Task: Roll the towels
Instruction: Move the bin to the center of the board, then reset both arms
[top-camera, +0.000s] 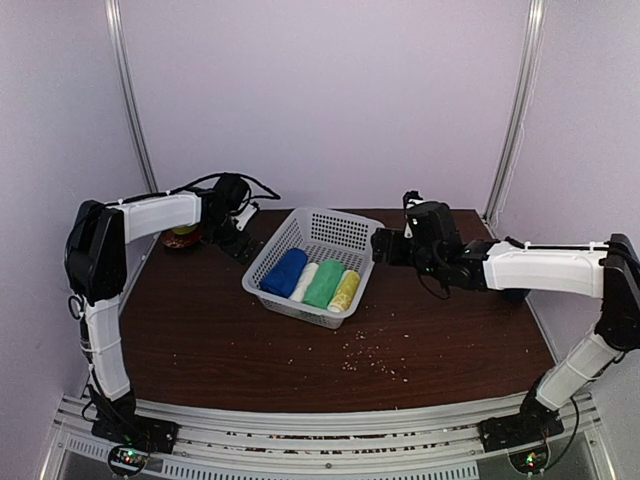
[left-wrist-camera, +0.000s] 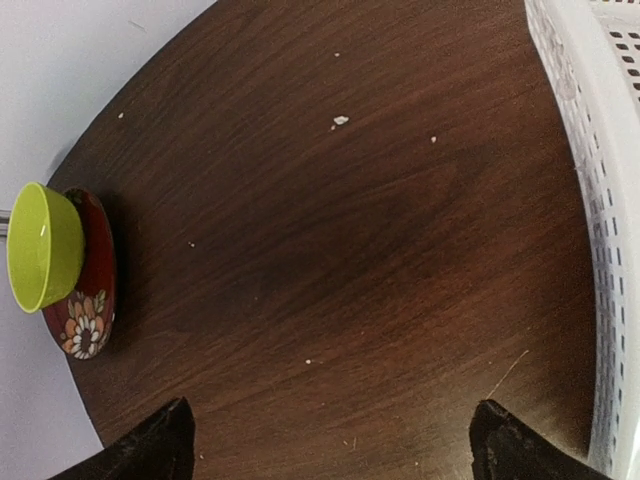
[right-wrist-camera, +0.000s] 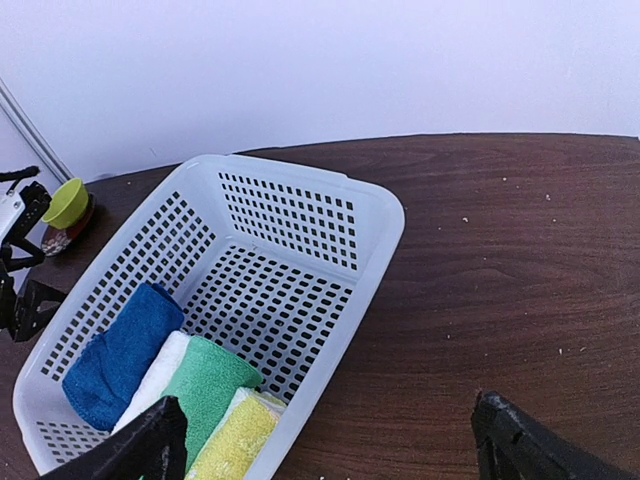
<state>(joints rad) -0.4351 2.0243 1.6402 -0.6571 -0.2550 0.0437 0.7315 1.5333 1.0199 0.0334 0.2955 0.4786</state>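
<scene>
Right wrist: rolled towels (right-wrist-camera: 120, 352) in basket (right-wrist-camera: 385, 225)

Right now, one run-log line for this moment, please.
towels: four, rolled, side by side in basket | left fingers: open, empty, above table | right fingers: open, empty, near basket

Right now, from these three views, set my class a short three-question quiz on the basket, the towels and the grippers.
1. True or false: the white mesh basket holds four rolled towels lying side by side.
2. In the top view, which roll lies at the left end of the row? A. blue towel B. green towel C. yellow towel
3. Fill the gap: the left gripper and the right gripper both stand ____, holding nothing.

Key: 1 true; 2 A; 3 open.
</scene>
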